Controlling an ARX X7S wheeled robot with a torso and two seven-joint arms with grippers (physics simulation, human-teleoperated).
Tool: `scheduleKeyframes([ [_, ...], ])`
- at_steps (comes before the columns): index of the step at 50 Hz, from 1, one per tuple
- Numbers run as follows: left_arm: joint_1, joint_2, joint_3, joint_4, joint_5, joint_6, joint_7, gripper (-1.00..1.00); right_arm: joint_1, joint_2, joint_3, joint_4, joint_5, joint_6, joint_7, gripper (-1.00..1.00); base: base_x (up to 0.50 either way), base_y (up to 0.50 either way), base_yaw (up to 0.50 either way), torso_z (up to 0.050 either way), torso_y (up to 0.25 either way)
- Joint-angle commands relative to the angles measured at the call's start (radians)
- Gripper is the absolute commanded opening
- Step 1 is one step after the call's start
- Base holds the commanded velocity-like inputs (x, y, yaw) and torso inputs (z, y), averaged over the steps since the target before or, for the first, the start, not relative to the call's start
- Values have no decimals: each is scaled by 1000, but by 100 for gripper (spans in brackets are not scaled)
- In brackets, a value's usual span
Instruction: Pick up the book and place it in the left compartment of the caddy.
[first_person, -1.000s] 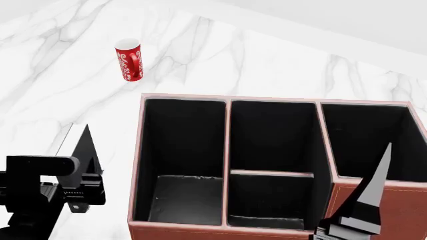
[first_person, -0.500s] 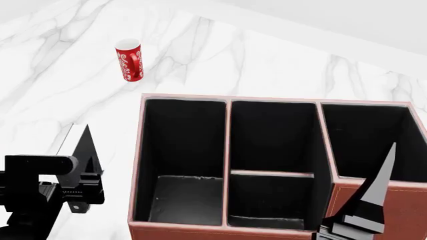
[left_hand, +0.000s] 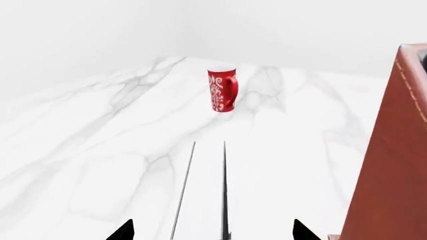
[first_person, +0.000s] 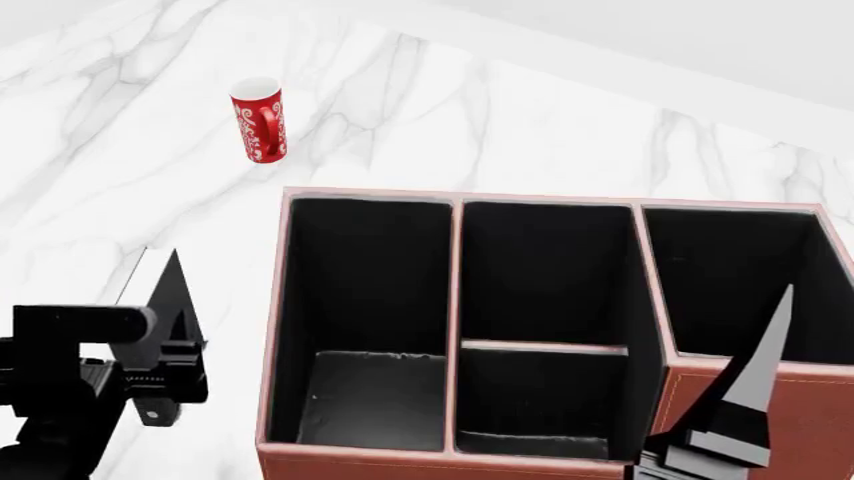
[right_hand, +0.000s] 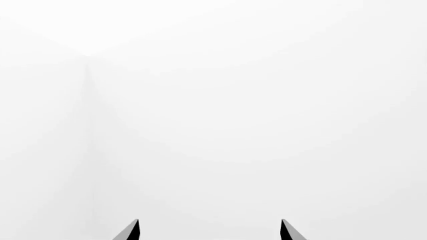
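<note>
The book (left_hand: 203, 200) stands on edge on the marble, a white strip of pages between thin dark covers. From the head view its black cover (first_person: 174, 295) shows just left of the caddy (first_person: 400, 462). My left gripper (left_hand: 213, 230) is open behind the book's near end, a fingertip (left_hand: 125, 231) on each side and clear of the covers. The caddy is reddish-brown with black lining, and its left compartment (first_person: 367, 300) holds nothing. My right gripper (right_hand: 209, 230) is open and points at blank white, and one of its fingers (first_person: 754, 370) rises over the caddy's near right corner.
A red patterned mug (first_person: 258, 120) stands on the marble beyond the caddy's far left corner; the left wrist view has the mug (left_hand: 222, 90) ahead of the book. The caddy's brown outer wall (left_hand: 393, 165) runs close beside the left gripper.
My left gripper's body has shifted a few pixels in the head view. The book, the mug and the caddy have stayed where they were.
</note>
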Motion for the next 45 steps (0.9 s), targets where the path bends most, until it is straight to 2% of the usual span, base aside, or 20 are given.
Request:
scheduleKeyframes([
  [1, -86, 48, -29, -202, 0, 109, 58, 100, 2, -14, 10, 6, -16, -12, -29, 100, 0, 0, 0, 0, 0],
  [15, -243, 114, -31, -610, 21, 306, 144, 100, 3, -11, 6, 6, -15, -15, -27, 100, 0, 0, 0, 0, 0],
  [32, -236, 126, -172, -630, 154, 277, 153, 100, 3, -9, -2, 13, -15, -23, -27, 100, 0, 0, 0, 0, 0],
  [33, -235, 126, -183, -630, 161, 284, 152, -100, 4, -8, -2, 12, -15, -20, -26, 100, 0, 0, 0, 0, 0],
  [45, -237, 131, -250, -630, 233, 300, 161, -100, 8, -7, -11, 15, -17, -22, -25, 100, 0, 0, 0, 0, 0],
])
